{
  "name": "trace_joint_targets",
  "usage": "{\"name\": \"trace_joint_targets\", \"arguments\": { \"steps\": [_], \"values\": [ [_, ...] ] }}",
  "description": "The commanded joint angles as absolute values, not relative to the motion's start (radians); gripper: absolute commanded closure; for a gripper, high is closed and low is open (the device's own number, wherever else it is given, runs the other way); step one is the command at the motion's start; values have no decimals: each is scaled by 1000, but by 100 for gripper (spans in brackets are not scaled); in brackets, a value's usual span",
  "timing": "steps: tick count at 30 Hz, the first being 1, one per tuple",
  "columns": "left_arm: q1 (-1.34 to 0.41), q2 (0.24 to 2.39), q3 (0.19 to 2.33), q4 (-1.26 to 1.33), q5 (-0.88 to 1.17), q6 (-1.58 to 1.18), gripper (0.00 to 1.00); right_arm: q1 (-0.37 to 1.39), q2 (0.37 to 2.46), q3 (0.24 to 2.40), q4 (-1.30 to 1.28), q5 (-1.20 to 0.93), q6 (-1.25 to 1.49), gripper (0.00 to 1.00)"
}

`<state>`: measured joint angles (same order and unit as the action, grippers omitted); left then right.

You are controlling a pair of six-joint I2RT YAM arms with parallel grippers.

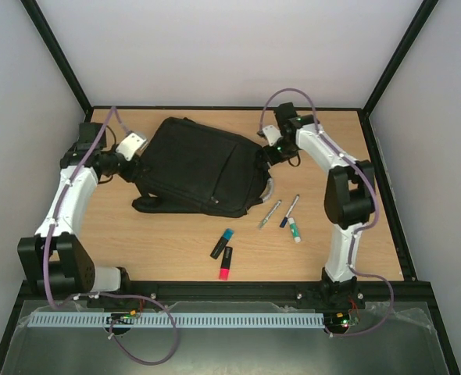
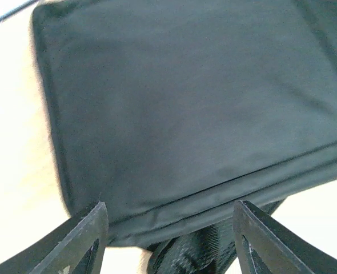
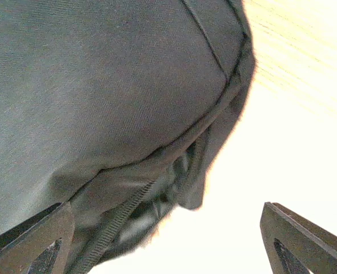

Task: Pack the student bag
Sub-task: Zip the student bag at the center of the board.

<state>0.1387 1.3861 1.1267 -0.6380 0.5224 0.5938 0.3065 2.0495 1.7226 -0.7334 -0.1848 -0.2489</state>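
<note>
On the left, our left gripper (image 1: 129,166) sits at one end of the student bag (image 1: 199,164). That arm reaches up the left side, elbow bent, wrist turned in toward the fabric. Its fingers are spread wide and hold nothing. The bag's seamed edge lies just ahead of the tips, with a ribbed strap (image 2: 191,251) between them.

The bag lies flat on the table (image 1: 137,242), stretched from one gripper to the other.

Now the right gripper (image 1: 266,153): the arm arches high and folds back down to the bag's other end, fingers also wide and empty. The zip (image 3: 117,220) runs just beside one fingertip.

We judge this to be the opening step. Next comes a pinch at that zip while the left steadies the fabric.

The pens (image 1: 281,212) and highlighters (image 1: 224,254) lie well apart from both sets of fingers.
</note>
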Motion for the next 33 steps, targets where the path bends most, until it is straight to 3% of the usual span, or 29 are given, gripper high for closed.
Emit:
{"name": "trace_joint_targets", "arguments": {
  "steps": [1,8,16,25,33],
  "values": [
    [14,1321,1175,-747,576,768,36,263,1876,1644,-770,-207,-240,11],
    [-284,1359,1157,-756,560,772,41,235,1685,1497,-780,-218,-279,11],
    [-501,1439,1135,-727,542,827,43,228,1533,1355,-805,-278,-301,14],
    [-679,1462,1099,-673,445,933,38,228,1465,1255,-795,-250,-289,14],
    [-820,1479,1015,-489,296,854,38,228,1448,1219,-783,-273,-263,15]
  ]
}}
